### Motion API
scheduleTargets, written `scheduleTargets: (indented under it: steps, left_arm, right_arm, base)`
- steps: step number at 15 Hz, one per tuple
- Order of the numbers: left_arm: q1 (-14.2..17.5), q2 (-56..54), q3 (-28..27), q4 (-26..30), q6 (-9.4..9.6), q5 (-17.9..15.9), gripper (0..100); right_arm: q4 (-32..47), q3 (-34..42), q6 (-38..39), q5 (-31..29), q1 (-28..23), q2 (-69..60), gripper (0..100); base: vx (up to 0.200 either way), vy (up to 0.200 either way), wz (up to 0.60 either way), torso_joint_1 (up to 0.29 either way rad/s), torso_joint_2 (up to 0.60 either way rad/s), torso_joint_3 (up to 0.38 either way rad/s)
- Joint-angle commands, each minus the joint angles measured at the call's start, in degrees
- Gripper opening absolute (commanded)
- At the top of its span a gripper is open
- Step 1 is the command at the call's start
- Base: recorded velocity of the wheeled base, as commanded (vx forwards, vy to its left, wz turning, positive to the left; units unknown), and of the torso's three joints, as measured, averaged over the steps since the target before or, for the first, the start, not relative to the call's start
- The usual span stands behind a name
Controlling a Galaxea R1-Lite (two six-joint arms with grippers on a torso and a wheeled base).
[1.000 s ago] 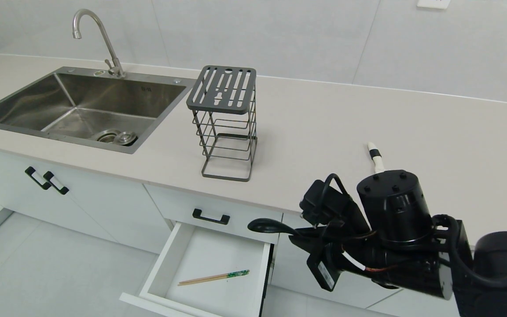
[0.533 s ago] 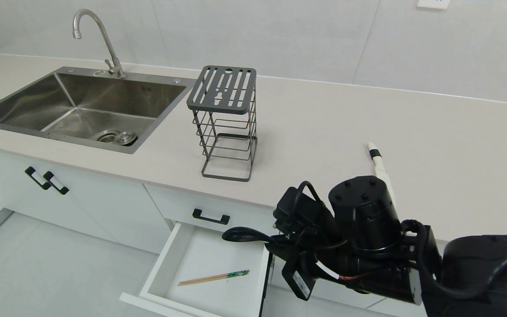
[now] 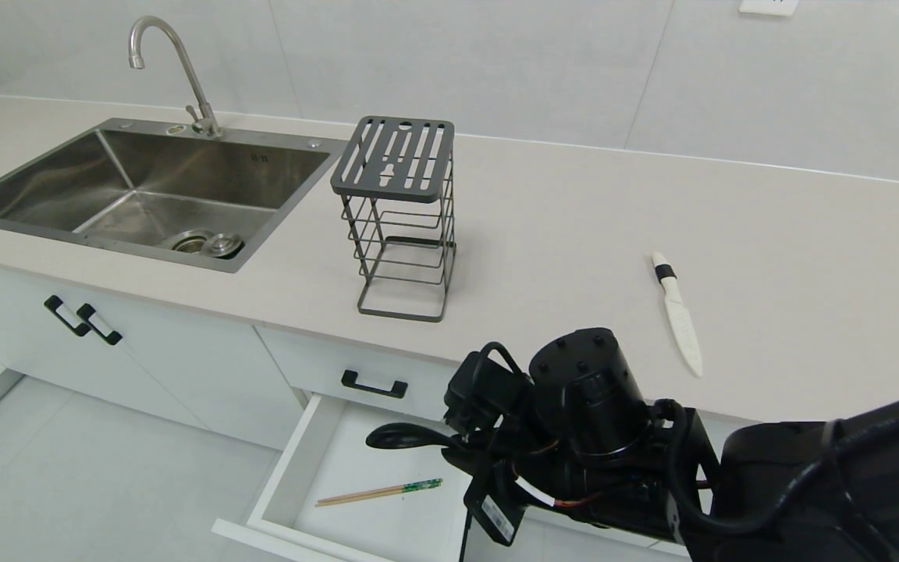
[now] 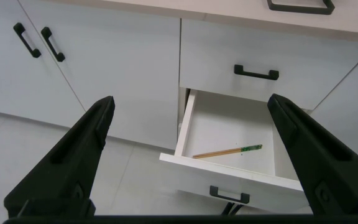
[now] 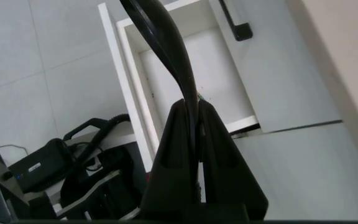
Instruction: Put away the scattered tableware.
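Above the open drawer [image 3: 282, 468], the right gripper [image 3: 461, 446] clamps a black spoon [image 3: 399, 435]; chopsticks [image 3: 379, 492] lie inside. The left gripper [image 4: 191, 109] is spread wide.

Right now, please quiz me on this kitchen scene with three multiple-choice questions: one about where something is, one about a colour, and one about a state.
1. Where do the chopsticks lie?
A. in the left gripper
B. in the drawer
C. in the right gripper

2. What colour is the spoon that the right gripper holds?
A. white
B. black
C. red

3. The left gripper is:
A. open and empty
B. shut on the spoon
C. shut on the chopsticks

Answers:
1 B, they rest on the white floor of the pulled-out drawer.
2 B, its bowl and handle are black.
3 A, its fingers stand wide apart with nothing between them.
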Motion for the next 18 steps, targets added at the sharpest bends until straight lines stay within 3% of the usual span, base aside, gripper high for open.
scheduleTargets:
  steps: [1,18]
  left_arm:
    - [0.0,0.09,0.0,-0.01,-0.11,0.0,100]
    - [0.0,0.09,0.0,-0.01,-0.02,0.0,100]
  right_arm:
    - [-0.08,-0.95,0.0,1.14,0.35,1.66,0]
    - [1.33,-13.87,0.0,8.17,0.79,13.53,0]
  base:
    - [0.0,0.0,0.0,0.0,0.0,0.0]
    - [0.0,0.0,0.0,-0.004,0.01,0.005]
